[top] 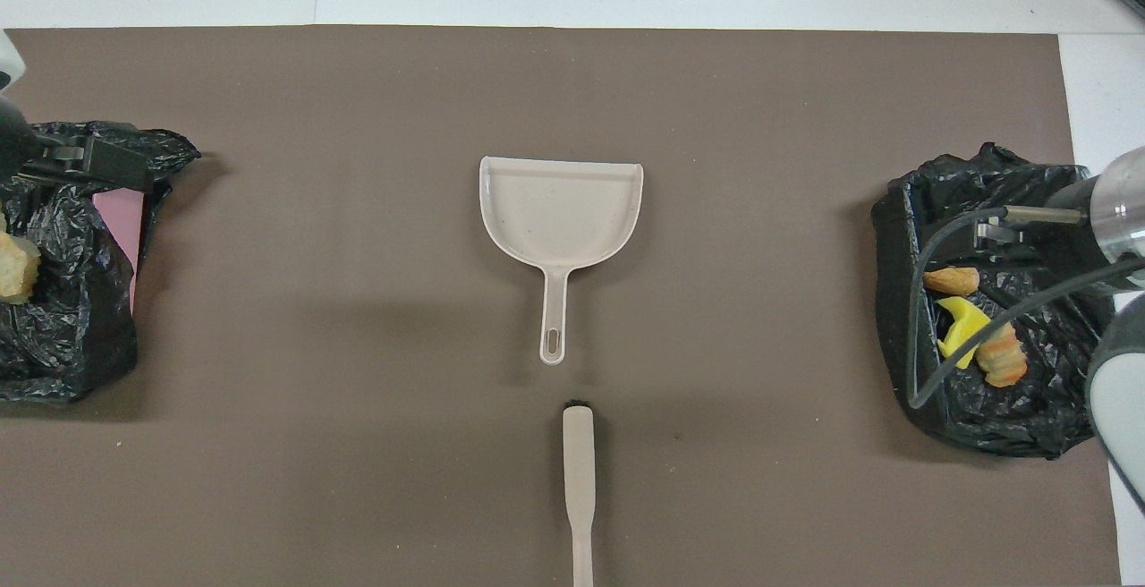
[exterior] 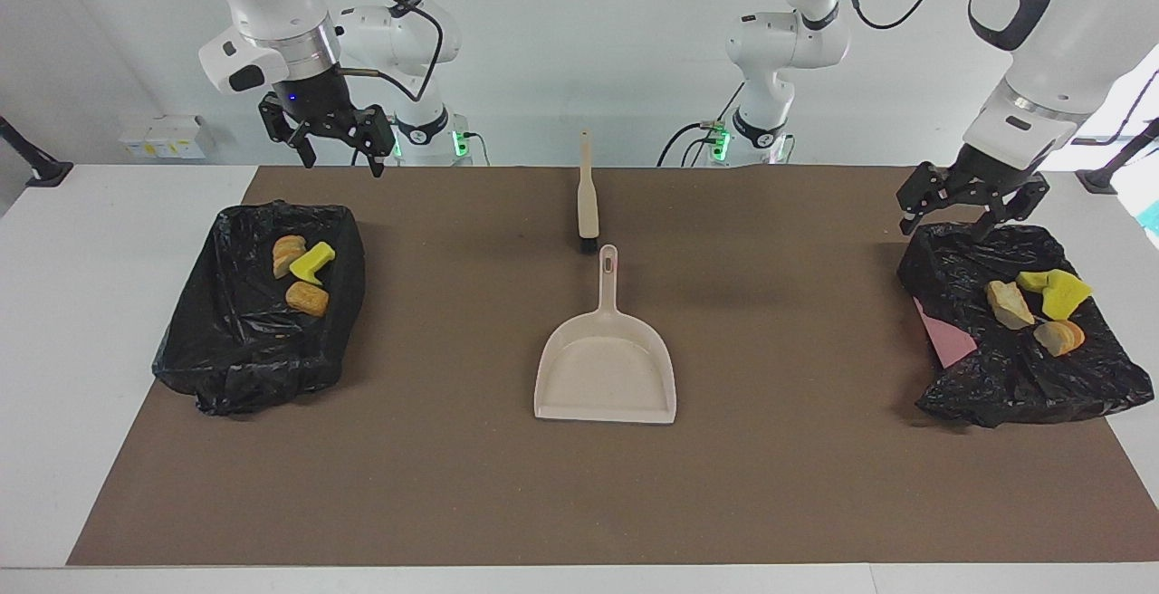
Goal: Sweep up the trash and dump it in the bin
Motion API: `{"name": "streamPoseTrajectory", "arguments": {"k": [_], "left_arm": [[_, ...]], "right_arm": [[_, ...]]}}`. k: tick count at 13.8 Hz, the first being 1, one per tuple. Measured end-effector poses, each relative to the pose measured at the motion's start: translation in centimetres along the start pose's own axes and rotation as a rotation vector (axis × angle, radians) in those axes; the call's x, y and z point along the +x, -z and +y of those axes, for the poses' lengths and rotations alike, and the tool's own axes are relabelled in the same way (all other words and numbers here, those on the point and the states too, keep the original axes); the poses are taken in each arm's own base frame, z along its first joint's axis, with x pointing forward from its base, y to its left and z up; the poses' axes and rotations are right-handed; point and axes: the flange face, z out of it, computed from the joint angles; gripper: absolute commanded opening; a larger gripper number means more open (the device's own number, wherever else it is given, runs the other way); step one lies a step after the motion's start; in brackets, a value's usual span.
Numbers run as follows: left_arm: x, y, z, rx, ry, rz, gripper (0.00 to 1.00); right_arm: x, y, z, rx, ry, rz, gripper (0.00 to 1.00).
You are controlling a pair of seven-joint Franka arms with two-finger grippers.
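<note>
Yellow and brown trash [exterior: 1037, 304] lies in two black-lined bins [exterior: 263, 304]; we see left gripper [exterior: 971, 211] and right gripper [exterior: 335, 146] raised, both spread, empty.

Left gripper [exterior: 972, 211] raised, pointing down, jaws spread, nothing held. Right gripper [exterior: 336, 149] likewise raised, pointing down, jaws spread, nothing held.
</note>
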Motion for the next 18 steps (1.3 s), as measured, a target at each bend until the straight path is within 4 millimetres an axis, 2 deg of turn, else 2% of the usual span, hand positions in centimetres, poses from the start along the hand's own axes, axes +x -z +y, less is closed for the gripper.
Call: {"name": "streamPoseTrajectory", "arguments": {"k": [3,4,5,8,10,14,18], "left_arm": [[-1.6,1.2,-4.1,0.007,-0.018,-0.001,1.00],[-1.8,1.3,-4.6,0.007,-0.012,0.000,1.00],[-1.7,1.2,-4.4,0.006,0.010,0.000,1.00],[-1.1,1.2,-1.2,-0.001,0.070,0.001,1.00],[-1.4,1.9,0.0,-0.004,0.071,-0.005,1.00],[-3.6,2.8,0.3,-0.014,0.073,-0.072,1.00],[-4.3,2.8,0.3,-0.014,0.073,-0.080,1.00]], "right_arm": [[0.0,0.0,0.0,0.000,0.000,0.000,1.00],[0.0,0.0,0.0,0.000,0.000,0.000,1.00],[0.0,0.0,0.0,0.000,0.000,0.000,1.00],[0.0,0.0,0.0,0.000,0.000,0.000,1.00],[0.0,0.0,0.0,0.000,0.000,0.000,1.00],[0.0,0.0,0.0,0.000,0.000,0.000,1.00],[0.0,0.0,0.0,0.000,0.000,0.000,1.00]]}}
